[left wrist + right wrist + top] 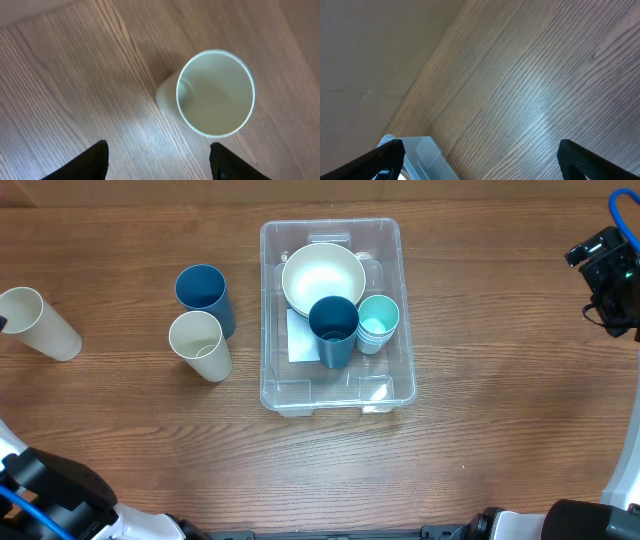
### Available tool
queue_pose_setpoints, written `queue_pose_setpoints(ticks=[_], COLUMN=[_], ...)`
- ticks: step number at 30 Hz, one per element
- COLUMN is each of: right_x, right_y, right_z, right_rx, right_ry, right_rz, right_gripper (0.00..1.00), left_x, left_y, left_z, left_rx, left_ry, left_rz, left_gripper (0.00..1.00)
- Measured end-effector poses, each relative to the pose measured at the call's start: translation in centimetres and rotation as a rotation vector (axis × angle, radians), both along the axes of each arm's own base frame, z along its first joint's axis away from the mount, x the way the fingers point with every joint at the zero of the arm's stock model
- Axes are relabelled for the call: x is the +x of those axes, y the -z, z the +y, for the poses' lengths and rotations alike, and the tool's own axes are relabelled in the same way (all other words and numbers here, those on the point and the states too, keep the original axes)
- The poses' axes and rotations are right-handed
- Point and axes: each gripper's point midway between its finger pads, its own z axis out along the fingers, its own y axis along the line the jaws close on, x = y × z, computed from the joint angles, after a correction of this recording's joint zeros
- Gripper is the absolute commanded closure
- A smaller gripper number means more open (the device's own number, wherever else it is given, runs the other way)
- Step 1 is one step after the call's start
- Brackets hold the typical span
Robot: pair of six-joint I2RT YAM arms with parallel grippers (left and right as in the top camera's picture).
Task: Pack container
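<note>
The clear container [330, 224] stands mid-table with a white label [298, 340] on its base. It holds a cream bowl [322, 277], a dark blue cup [334, 330] and stacked teal cups [378, 322]. My left gripper [160, 150] is open and empty above the table, just short of a cream cup [215, 92] at the far left [38, 322]. My right gripper [480, 150] is open and empty, raised over bare wood at the far right [610, 275]. A corner of the container [427, 155] shows in the right wrist view.
A dark blue cup [205, 295] and a cream cup [198, 343] stand side by side left of the container. Arm bases sit along the front edge [50, 500].
</note>
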Motion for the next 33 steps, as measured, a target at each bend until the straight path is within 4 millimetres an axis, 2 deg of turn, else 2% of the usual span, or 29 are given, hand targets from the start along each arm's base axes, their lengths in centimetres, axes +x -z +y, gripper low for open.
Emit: queue_pose_setpoints(ticks=[5, 11, 15, 17, 18, 19, 21, 22, 24, 30, 33], right_x=[0.0, 0.0, 0.0, 0.0, 0.0, 0.0, 0.0, 0.0, 0.0, 0.0, 0.0], right_y=[0.0, 0.0, 0.0, 0.0, 0.0, 0.0, 0.0, 0.0, 0.0, 0.0, 0.0], right_z=[0.0, 0.0, 0.0, 0.0, 0.0, 0.0, 0.0, 0.0, 0.0, 0.0, 0.0], right_rx=[0.0, 0.0, 0.0, 0.0, 0.0, -0.001, 0.0, 0.0, 0.0, 0.0, 0.0], right_ry=[0.0, 0.0, 0.0, -0.001, 0.0, 0.0, 0.0, 0.0, 0.0, 0.0, 0.0], right_rz=[-0.001, 0.0, 0.0, 0.0, 0.0, -0.001, 0.0, -0.001, -0.001, 0.0, 0.0], right_gripper=[0.0, 0.0, 0.0, 0.0, 0.0, 0.0, 0.0, 0.0, 0.0, 0.0, 0.0], left_x=[0.7, 2.6, 4.0, 4.4, 4.7, 4.9, 4.9, 4.7, 4.4, 2.9, 2.1], left_y=[0.3, 4.4, 5.9, 6.4, 6.9, 7.7, 8.9, 9.4, 9.6, 10.0, 7.9], left_z=[1.2, 2.6, 2.2, 1.7, 1.4, 0.9, 0.4, 0.1, -0.2, -1.2, -1.8], left_rx=[0.033, 0.01, 0.001, -0.007, -0.015, -0.031, -0.059, -0.073, -0.083, -0.128, -0.115], left_ry=[-0.012, -0.008, 0.019, 0.032, 0.041, 0.049, 0.055, 0.058, 0.06, 0.046, 0.059], left_rz=[-0.007, 0.026, 0.037, 0.046, 0.056, 0.073, 0.103, 0.118, 0.133, 0.19, 0.187], left_gripper=[0.36, 0.35, 0.36, 0.45, 0.56, 0.61, 0.62, 0.69, 0.96, 0.96, 0.96])
